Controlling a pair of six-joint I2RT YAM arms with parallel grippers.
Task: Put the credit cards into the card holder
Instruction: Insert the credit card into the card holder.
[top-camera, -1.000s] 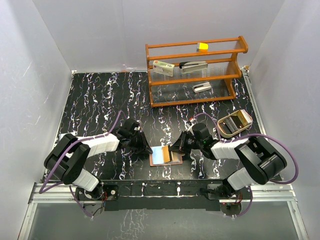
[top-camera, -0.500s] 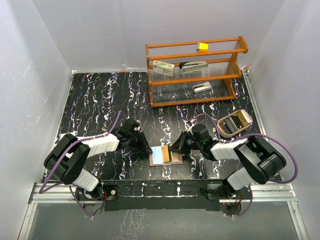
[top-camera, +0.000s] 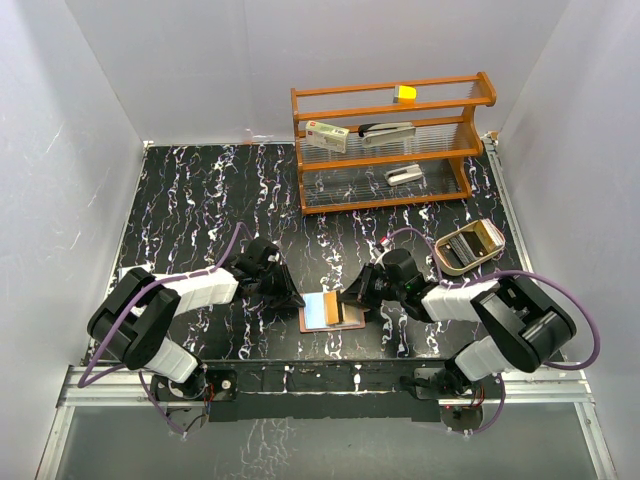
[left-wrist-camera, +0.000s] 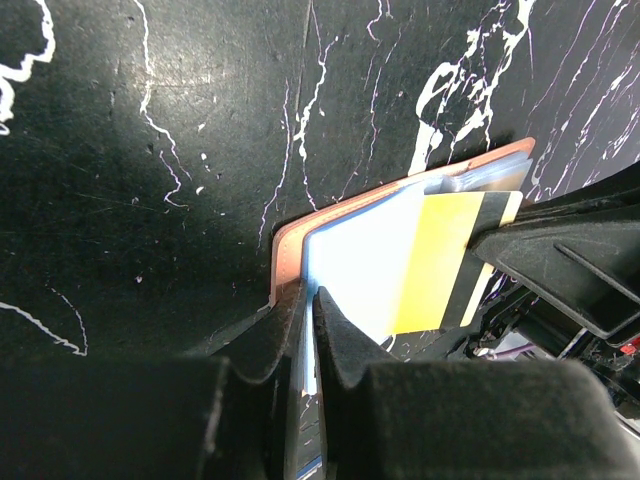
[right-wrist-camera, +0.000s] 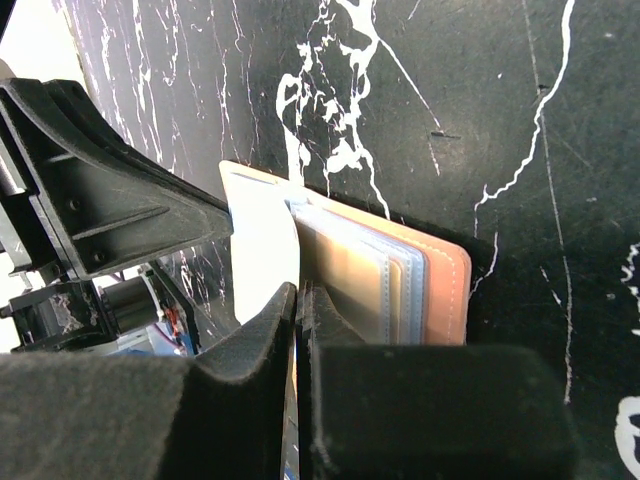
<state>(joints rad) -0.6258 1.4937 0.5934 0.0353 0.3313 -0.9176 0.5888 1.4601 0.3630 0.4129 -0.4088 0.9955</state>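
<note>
card holder (right-wrist-camera: 446, 292) betw. l tool (left-wrist-camera: 310, 293), r tool (right-wrist-camera: 298, 291)

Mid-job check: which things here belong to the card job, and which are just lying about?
Job:
card holder
blue-edged sleeve of the card holder, pinched by left gripper
orange card, pinched by right gripper

Lying about:
rack
packet and yellow block on the rack
tray
</note>
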